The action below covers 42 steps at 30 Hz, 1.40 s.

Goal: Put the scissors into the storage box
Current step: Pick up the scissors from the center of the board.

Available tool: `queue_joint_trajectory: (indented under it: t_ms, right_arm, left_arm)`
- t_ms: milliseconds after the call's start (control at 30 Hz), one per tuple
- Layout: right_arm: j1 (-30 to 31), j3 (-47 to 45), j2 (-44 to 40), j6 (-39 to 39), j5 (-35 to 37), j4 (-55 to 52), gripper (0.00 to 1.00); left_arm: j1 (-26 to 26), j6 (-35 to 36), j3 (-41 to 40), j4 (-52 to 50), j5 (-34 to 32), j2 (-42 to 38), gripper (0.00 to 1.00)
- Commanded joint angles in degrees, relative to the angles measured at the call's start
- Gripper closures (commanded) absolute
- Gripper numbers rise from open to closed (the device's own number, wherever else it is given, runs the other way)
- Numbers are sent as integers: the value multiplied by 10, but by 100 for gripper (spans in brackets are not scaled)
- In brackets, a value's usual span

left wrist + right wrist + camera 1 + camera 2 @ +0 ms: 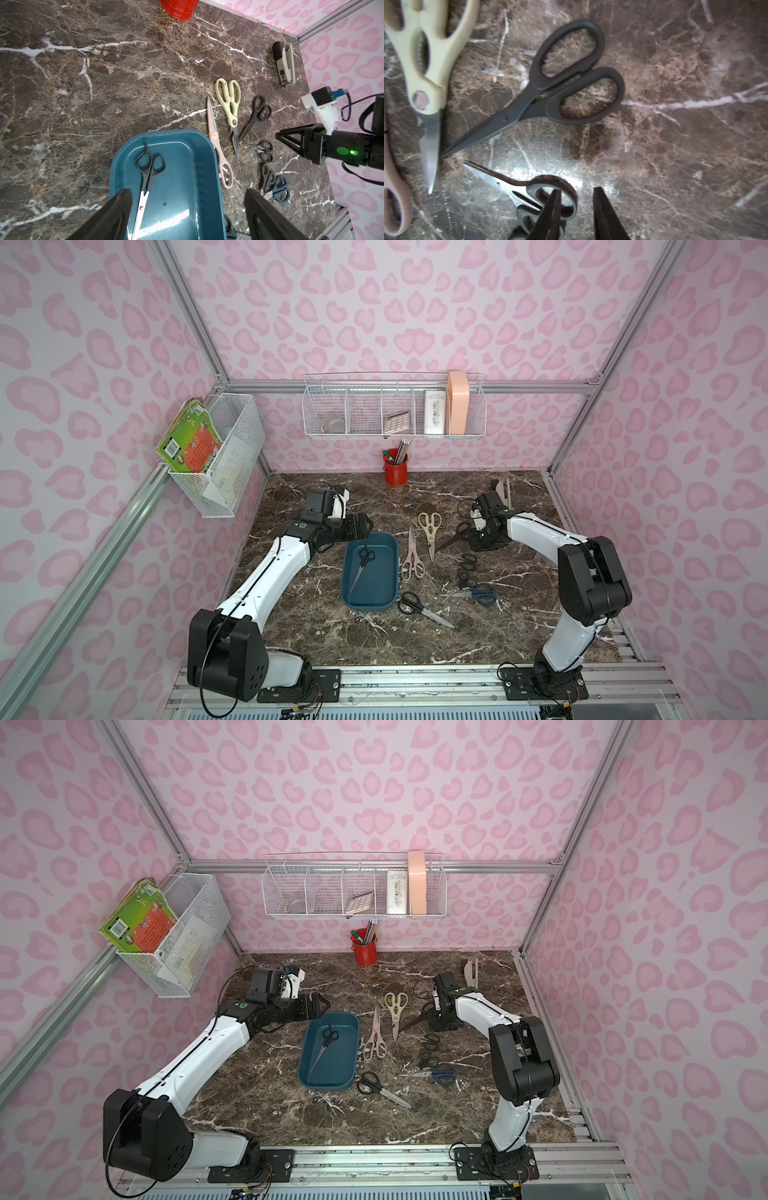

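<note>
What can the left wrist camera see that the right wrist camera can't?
Only the left wrist view shows the storage box with one black-handled pair inside, the stapler, the red cup and the blue scissors. Only the right wrist view shows one finger of the right gripper crossing the small scissors' handle loop. Both show the cream scissors, the pink scissors, the all-black scissors and the marble table.

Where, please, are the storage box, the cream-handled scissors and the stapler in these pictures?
storage box (378, 572), in a top view, on its bare floor.
cream-handled scissors (430, 537), in a top view, at the pivot.
stapler (286, 64), in the left wrist view, on its grey body.
</note>
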Motion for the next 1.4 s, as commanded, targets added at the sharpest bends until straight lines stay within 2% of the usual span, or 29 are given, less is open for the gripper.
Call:
queue_joint_trajectory:
  t_ms: [0,400,733,1167,1367]
  right_arm:
    - [1,1,3,-23,9,-27,70]
    - [17,-24,23,-21,15,-12,70]
    - [19,-11,49,-25,25,-18,74]
    - [19,-25,58,-33,28,-18,96]
    - [19,-28,47,-39,39,-24,100]
  left_arm:
    - [0,8,-1,-7,-5,-6,10]
    - [1,9,-1,-8,-8,-4,10]
    - [0,11,0,-12,-15,-3,10]
    - [0,11,0,-13,-21,-5,10]
    - [0,11,0,-12,-24,-4,10]
